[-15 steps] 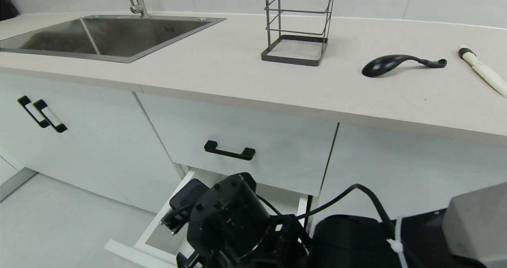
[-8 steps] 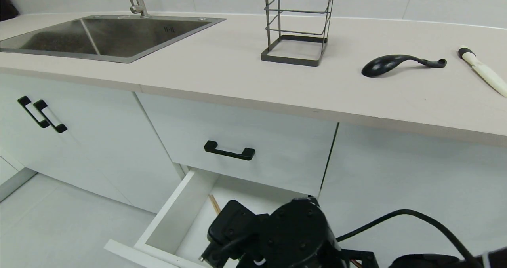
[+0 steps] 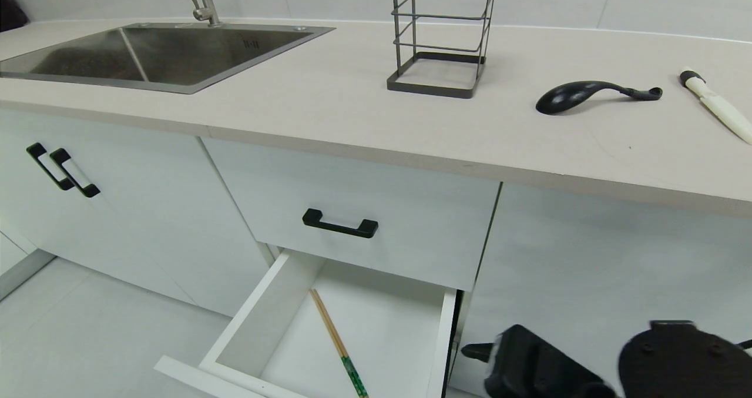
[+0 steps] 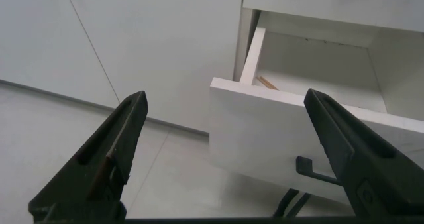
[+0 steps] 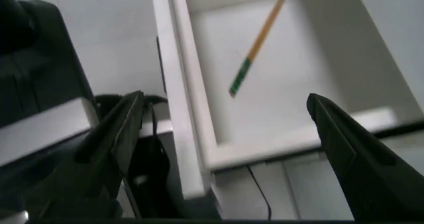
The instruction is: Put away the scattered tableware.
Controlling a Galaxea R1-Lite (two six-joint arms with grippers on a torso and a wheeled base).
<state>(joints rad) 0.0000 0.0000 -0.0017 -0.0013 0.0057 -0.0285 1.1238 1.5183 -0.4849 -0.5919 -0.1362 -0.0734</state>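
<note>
Below the worktop [image 3: 329,110] the lower drawer [image 3: 261,321] stands pulled out. A pair of chopsticks [image 3: 336,339] lies aslant on its smooth white bottom, nearer to the left wall; they are thin wooden sticks with green ends. Above it, the upper drawer front is shut and carries a black bar handle [image 3: 339,224].

Both other pieces of tableware are on the worktop, well to the right: a glossy black spoon [image 3: 587,92] with a curved handle, and beside it a long cream utensil [image 3: 718,109] with a black end. A grey wire rack [image 3: 440,33] stands upright between them and the steel sink [image 3: 158,48] with its tap [image 3: 202,1].

The left hand [image 4: 225,98] is low, facing the drawer's front panel from outside, with its fingers spread wide and holding nothing. The right hand [image 5: 224,99] hangs over the drawer's side rim, also spread wide and without load.

The worktop is a matt beige slab, the cupboard doors [image 3: 117,221] are plain white, the floor [image 3: 88,333] has pale tiles, and the wall [image 3: 646,1] is tiled white.
</note>
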